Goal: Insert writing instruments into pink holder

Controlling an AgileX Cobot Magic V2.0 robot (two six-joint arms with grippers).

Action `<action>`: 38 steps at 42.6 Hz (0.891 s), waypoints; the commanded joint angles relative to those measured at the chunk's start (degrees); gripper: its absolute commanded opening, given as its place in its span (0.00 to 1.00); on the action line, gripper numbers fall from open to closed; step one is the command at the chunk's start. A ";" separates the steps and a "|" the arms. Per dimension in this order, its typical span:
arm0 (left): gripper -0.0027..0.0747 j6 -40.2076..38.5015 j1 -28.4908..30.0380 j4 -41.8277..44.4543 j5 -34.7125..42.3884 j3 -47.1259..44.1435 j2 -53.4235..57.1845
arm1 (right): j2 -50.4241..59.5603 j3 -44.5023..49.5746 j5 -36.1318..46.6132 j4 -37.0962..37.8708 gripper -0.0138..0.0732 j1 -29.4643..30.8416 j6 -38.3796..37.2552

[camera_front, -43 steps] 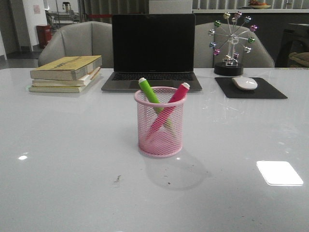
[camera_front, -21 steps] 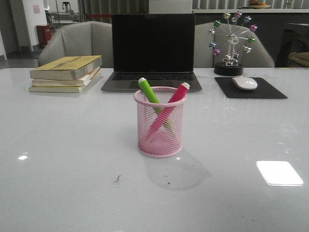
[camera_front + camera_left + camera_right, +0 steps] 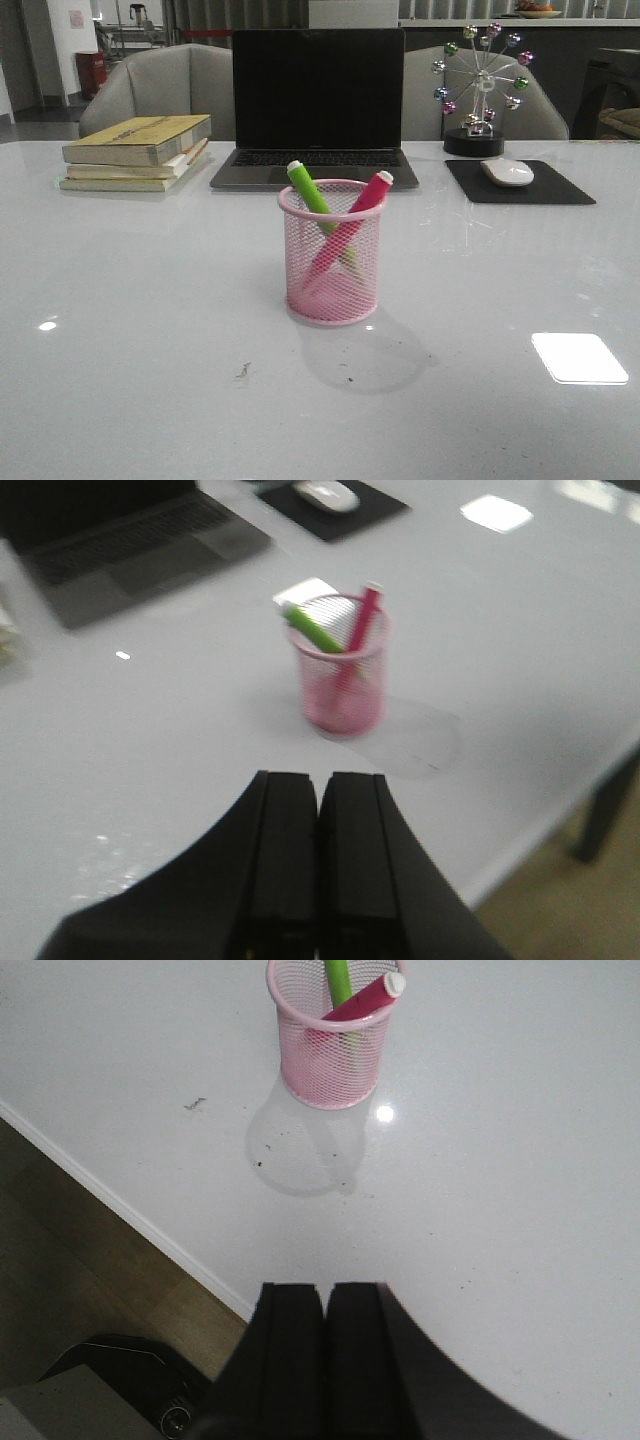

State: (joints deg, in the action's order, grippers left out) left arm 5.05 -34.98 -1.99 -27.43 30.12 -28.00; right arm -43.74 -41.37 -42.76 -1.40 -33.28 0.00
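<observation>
The pink wire-mesh holder (image 3: 332, 252) stands upright in the middle of the white table. Inside it lean two markers crossed over each other: the lime green marker (image 3: 309, 188) tilts left, the pink-red marker (image 3: 366, 196) tilts right, both white ends above the rim. The left wrist view shows the holder (image 3: 343, 675) with both markers, well beyond my left gripper (image 3: 319, 785), which is shut and empty. The right wrist view shows the holder (image 3: 330, 1052) far from my right gripper (image 3: 324, 1295), also shut and empty. Neither gripper appears in the front view.
A dark laptop (image 3: 317, 100) stands behind the holder. A stack of books (image 3: 137, 150) lies at the back left. A white mouse (image 3: 507, 171) rests on a black pad (image 3: 560, 187) at the back right, with a ferris-wheel ornament (image 3: 480, 88) behind it. The table's edge (image 3: 130, 1215) is near the right gripper.
</observation>
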 commanded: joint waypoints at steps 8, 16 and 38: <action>0.15 0.33 22.94 0.05 25.02 -20.78 20.18 | 0.41 -1.60 3.00 0.01 0.22 0.18 0.57; 0.15 0.33 30.12 -1.73 28.53 -29.76 29.52 | 0.41 -1.60 3.00 0.01 0.22 0.18 0.57; 0.15 0.33 31.98 -2.60 29.06 -30.64 29.40 | 0.41 -1.60 2.73 0.01 0.22 0.18 0.57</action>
State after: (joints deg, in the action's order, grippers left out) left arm 5.32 -3.19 -4.28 -4.33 -0.30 0.26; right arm -43.74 -41.37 -43.25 -1.40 -33.28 0.00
